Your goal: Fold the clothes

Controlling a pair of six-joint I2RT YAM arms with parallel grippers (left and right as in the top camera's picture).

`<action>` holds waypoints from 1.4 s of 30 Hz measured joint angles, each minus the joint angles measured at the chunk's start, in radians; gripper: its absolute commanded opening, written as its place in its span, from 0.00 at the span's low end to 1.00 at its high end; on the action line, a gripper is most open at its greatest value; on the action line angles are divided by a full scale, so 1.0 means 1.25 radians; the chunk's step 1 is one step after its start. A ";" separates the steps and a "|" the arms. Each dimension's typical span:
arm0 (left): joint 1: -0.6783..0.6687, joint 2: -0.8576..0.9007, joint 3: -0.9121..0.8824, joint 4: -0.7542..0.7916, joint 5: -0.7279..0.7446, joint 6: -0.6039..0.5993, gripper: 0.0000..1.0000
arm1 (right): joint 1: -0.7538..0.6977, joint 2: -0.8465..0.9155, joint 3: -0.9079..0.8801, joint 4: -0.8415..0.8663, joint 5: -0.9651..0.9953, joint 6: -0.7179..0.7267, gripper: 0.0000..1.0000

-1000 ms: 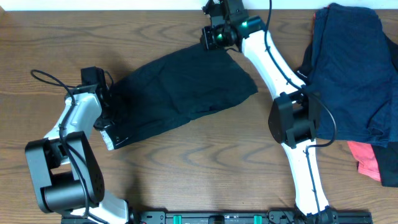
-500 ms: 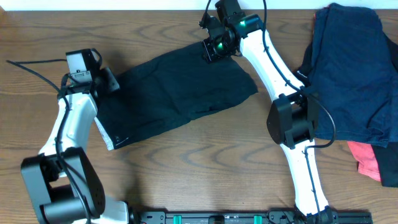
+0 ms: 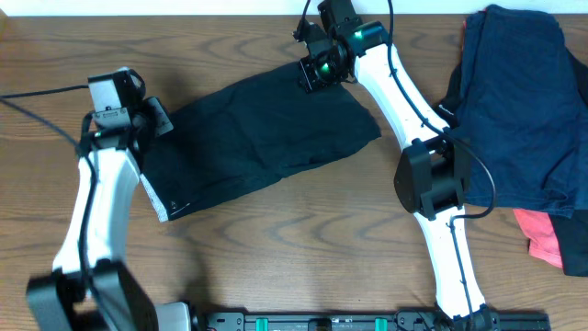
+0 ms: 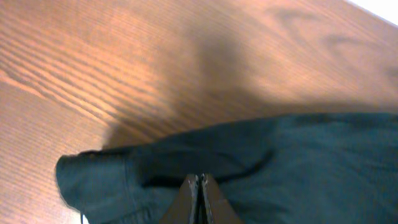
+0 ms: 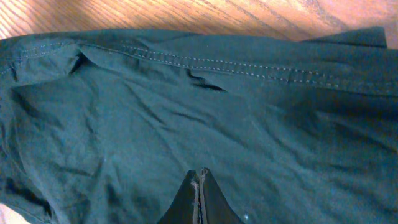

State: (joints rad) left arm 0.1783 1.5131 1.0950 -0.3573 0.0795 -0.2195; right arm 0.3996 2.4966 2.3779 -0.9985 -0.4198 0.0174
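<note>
The wooden table (image 3: pixel 276 267) carries a navy-blue pile (image 3: pixel 524 101) at upper right. The black shorts (image 3: pixel 257 138) lie centre-left, their long axis running from lower left to upper right, with the white-labelled waist at lower left. A coral-pink garment (image 3: pixel 542 234) shows at lower right. The left gripper (image 4: pixel 199 180) at the shorts' left end and the right gripper (image 5: pixel 200 173) at their upper edge both have their fingers pressed together.

We see a brown wood-grain table (image 3: pixel 303 248). Black shorts (image 3: pixel 262 138) lie spread flat on it, left of centre, set at a slant. Well to the right of the shorts lies a rumpled navy pile (image 3: pixel 519 101). A pink garment (image 3: pixel 542 237) lies farther right and nearer than the shorts, touching that pile.
</note>
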 measured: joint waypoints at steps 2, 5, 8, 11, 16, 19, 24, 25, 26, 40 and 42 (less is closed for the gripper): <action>-0.017 -0.030 0.000 -0.015 0.003 0.000 0.06 | 0.000 0.000 0.000 0.003 0.000 0.000 0.01; -0.066 -0.035 0.000 -0.022 0.013 0.000 0.06 | 0.000 0.000 0.000 0.009 0.000 -0.001 0.01; -0.107 0.008 0.000 0.003 0.020 0.000 0.06 | 0.000 0.000 0.000 0.010 0.000 -0.002 0.02; -0.130 0.077 0.000 0.048 0.021 0.003 0.06 | 0.000 0.000 0.000 0.009 0.000 -0.003 0.01; -0.134 0.182 0.000 0.166 0.017 0.012 0.06 | 0.000 0.000 0.000 0.007 0.001 -0.003 0.03; -0.134 0.228 0.000 0.244 0.003 0.012 0.06 | 0.000 0.000 0.000 0.005 0.009 -0.003 0.03; -0.134 0.299 0.000 0.341 -0.020 0.012 0.06 | 0.000 0.000 0.000 -0.006 0.027 -0.003 0.03; -0.134 0.310 0.000 0.356 -0.024 0.012 0.06 | 0.000 0.000 0.000 -0.005 0.029 -0.003 0.04; -0.134 0.320 0.000 0.367 -0.030 0.012 0.06 | 0.000 0.000 0.000 -0.005 0.031 -0.003 0.04; -0.134 0.337 0.000 0.421 -0.187 0.037 0.07 | -0.001 0.000 0.000 -0.008 0.067 -0.013 0.09; -0.134 0.298 -0.001 0.365 -0.195 0.043 0.16 | -0.004 0.000 0.000 -0.013 0.070 -0.016 0.15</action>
State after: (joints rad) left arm 0.0113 1.8858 1.0943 0.0990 -0.1642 -0.1661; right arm 0.3950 2.4966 2.3779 -1.0149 -0.3321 -0.0029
